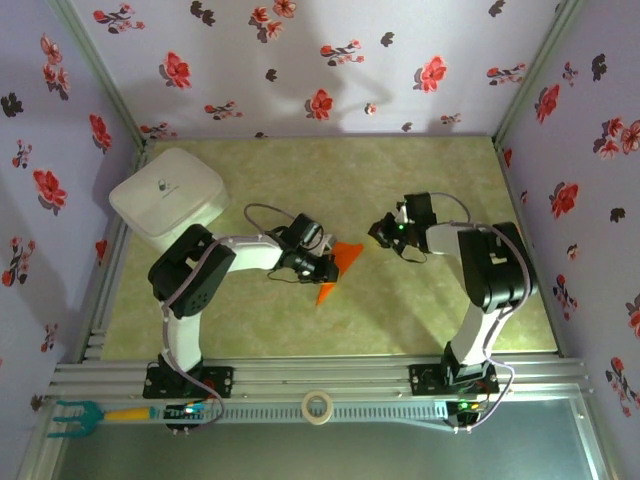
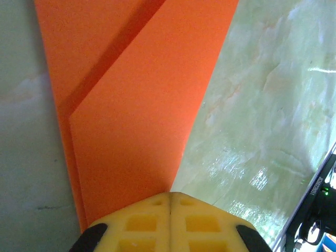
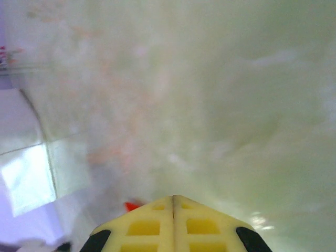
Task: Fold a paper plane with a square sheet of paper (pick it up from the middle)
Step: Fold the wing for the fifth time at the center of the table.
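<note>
Over the marbled table (image 1: 400, 320), left jaws, at the orange paper (image 2: 131, 105), and right jaws are pressed together.

We find a robotics test cell, not a home or a shop. A left arm (image 1: 195, 280) and a right arm (image 1: 490, 270) stand bolted to aluminium rails (image 1: 330, 375) at the near edge of a green marbled counter (image 1: 420, 180). Flower-printed panels (image 1: 300, 60) on metal corner posts (image 1: 527, 80) wall it in. A roll of tape (image 1: 318, 406) and a teal-headed tool (image 1: 75, 415) lie on the rail ledge.
</note>
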